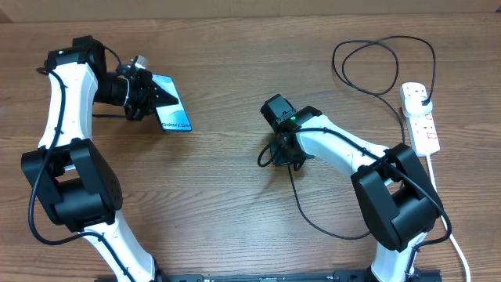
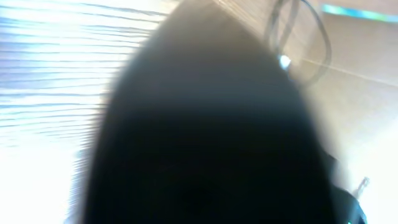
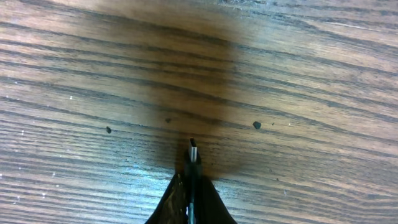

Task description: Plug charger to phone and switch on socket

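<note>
The phone [image 1: 172, 107] with its cyan screen is tilted, held at its left end by my left gripper [image 1: 145, 95], which is shut on it. In the left wrist view a dark blurred shape, the phone [image 2: 205, 137], fills most of the frame. My right gripper [image 1: 275, 153] is shut on the charger's connector end [image 3: 193, 155]; the small metal tip sticks out past the fingertips, just above the wood. The black charger cable [image 1: 301, 205] loops across the table to its white plug [image 1: 420, 99] in the white socket strip [image 1: 420, 117] at the right.
The thick white cord [image 1: 445, 219] of the strip runs down the right side toward the front edge. A cable loop [image 1: 383, 66] lies at the back right. Both arm bases stand at the front of the wooden table [image 1: 219, 204].
</note>
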You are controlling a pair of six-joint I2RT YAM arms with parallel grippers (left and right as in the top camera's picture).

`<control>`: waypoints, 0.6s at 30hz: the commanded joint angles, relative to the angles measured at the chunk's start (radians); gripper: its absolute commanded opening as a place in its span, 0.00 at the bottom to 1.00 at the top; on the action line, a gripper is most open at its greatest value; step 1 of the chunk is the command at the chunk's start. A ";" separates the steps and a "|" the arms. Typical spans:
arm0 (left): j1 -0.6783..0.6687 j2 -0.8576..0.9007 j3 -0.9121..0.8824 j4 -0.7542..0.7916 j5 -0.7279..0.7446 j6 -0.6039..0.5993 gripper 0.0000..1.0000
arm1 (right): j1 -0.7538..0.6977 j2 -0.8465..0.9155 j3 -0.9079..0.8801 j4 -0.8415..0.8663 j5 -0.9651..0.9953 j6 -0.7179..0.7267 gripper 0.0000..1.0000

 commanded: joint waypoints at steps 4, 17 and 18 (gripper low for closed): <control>-0.007 -0.040 0.009 -0.048 0.281 0.200 0.05 | -0.006 -0.127 -0.011 -0.001 -0.149 -0.034 0.04; -0.023 -0.048 0.001 -0.347 0.475 0.637 0.04 | -0.006 -0.552 -0.011 -0.115 -0.669 -0.172 0.04; -0.031 -0.049 0.001 -0.347 0.475 0.637 0.04 | -0.006 -0.569 -0.011 -0.129 -0.689 -0.182 0.04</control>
